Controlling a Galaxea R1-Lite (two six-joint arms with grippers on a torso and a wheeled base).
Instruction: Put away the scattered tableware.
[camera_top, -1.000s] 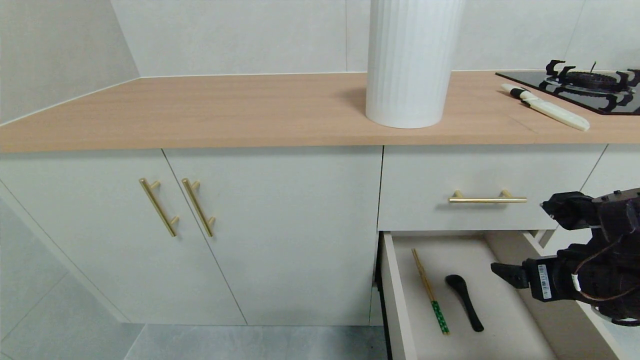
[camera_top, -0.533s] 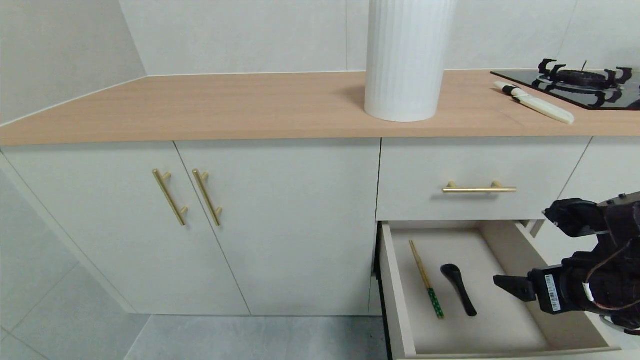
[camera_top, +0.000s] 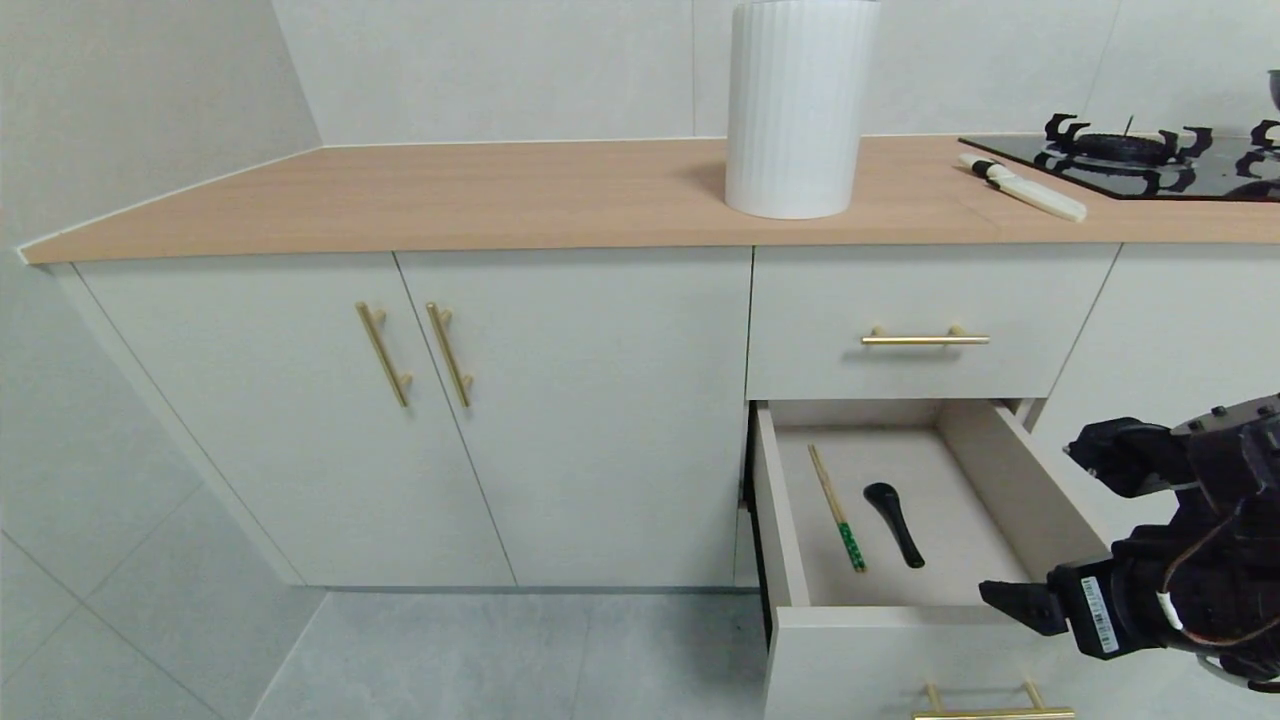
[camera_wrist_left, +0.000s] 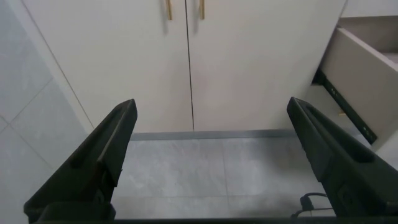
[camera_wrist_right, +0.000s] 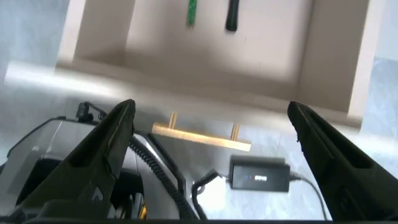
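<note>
With chopsticks (camera_top: 836, 507) and spoon (camera_top: 893, 510) in the open drawer (camera_top: 780, 520), the right gripper (camera_top: 1028, 518) beside it, fingers spread and empty, probably closes the drawer next.

I had the head cam looking forward-down, open drawer (camera_top: 782, 510) at 4 o'clock. Right wrist cam looked down into that drawer; left wrist faced the cabinet doors (camera_wrist_left: 249, 62), low.

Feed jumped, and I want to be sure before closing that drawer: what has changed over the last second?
Only the robot pulled back: the whole view shifted, bringing the front of the open drawer into sight. The chopsticks and black spoon lie in it as before; the knife stays on the countertop; the right gripper stays open, empty.
</note>
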